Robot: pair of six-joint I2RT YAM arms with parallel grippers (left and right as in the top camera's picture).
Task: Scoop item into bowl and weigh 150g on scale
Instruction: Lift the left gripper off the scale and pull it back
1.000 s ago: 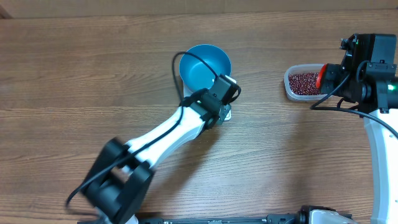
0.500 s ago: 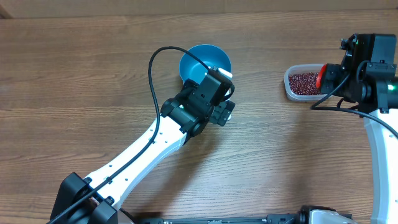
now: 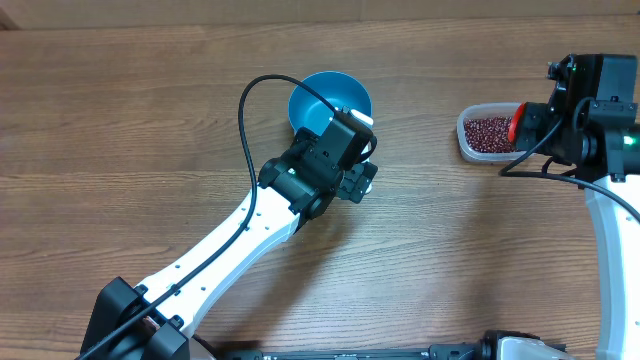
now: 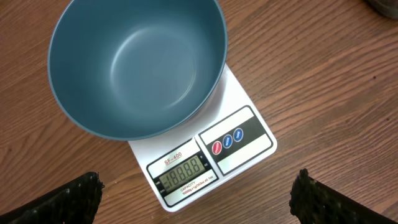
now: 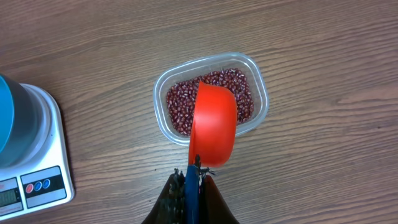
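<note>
The left gripper [image 4: 199,202] hangs over the near edge of the scale [image 4: 239,134]. Its jaws are wide apart and hold nothing. One dark fingertip [image 4: 71,199] shows at 8 o'clock in the left wrist view and the other at 4 o'clock.

The scale is white and flat on the brown wood table [image 3: 120,120]. Its small screen [image 4: 181,170] is at the near edge and shows a row of digits. Three round buttons [image 4: 227,140], one red and two blue, sit just at 2 o'clock of the screen.

The blue bowl [image 4: 137,62] sits on the far part of the scale. It is wider than the scale and hangs over the edge at 9 o'clock and at 12 o'clock. Its smooth blue inside shows right down to the bottom.

From above, the bowl is close to 12 o'clock of the table's middle, and the clear tub [image 3: 463,140] is well apart from it, at about 2 o'clock.

The right gripper [image 5: 191,180] has its jaws shut tight on the handle of the orange-red scoop [image 5: 214,124]. The scoop points to 12 o'clock, over the near rim of the tub. The small red-brown beans [image 5: 180,109] lie in a heap inside the tub, on both sides of the scoop. I cannot tell if the scoop touches the beans.
</note>
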